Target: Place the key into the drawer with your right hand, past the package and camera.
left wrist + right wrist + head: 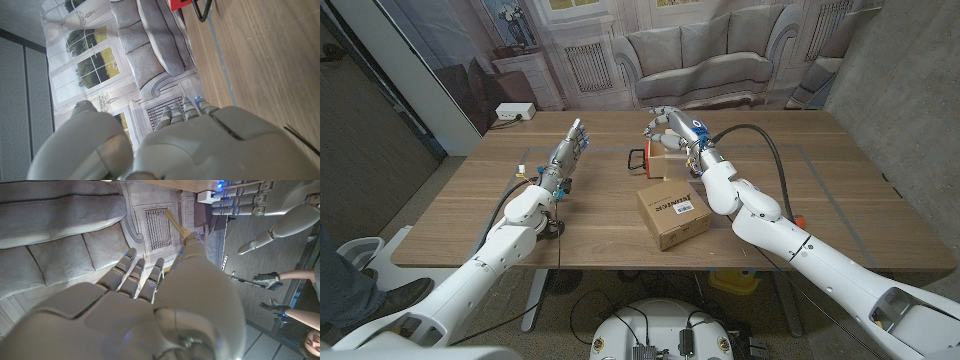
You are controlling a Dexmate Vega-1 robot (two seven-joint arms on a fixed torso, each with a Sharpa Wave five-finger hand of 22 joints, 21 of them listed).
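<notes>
A small wooden drawer (668, 153) with a red front (642, 160) and a black loop handle (202, 12) stands at the table's far middle. My right hand (667, 124) hovers just above it, fingers curled, thumb and a finger pinched together. In the right wrist view a thin tan piece, the key (176, 223), sticks out from the fingertips of my right hand (165, 305). The cardboard package (673, 212) lies nearer to me, beside my right forearm. My left hand (568, 150) is to the drawer's left, fingers straight and holding nothing.
A small orange thing (798, 221) lies by my right arm. The wooden table (860, 200) has bare room on both sides. A person's gloved hands (266, 280) show to the left of the table. A sofa backdrop (700, 55) stands behind.
</notes>
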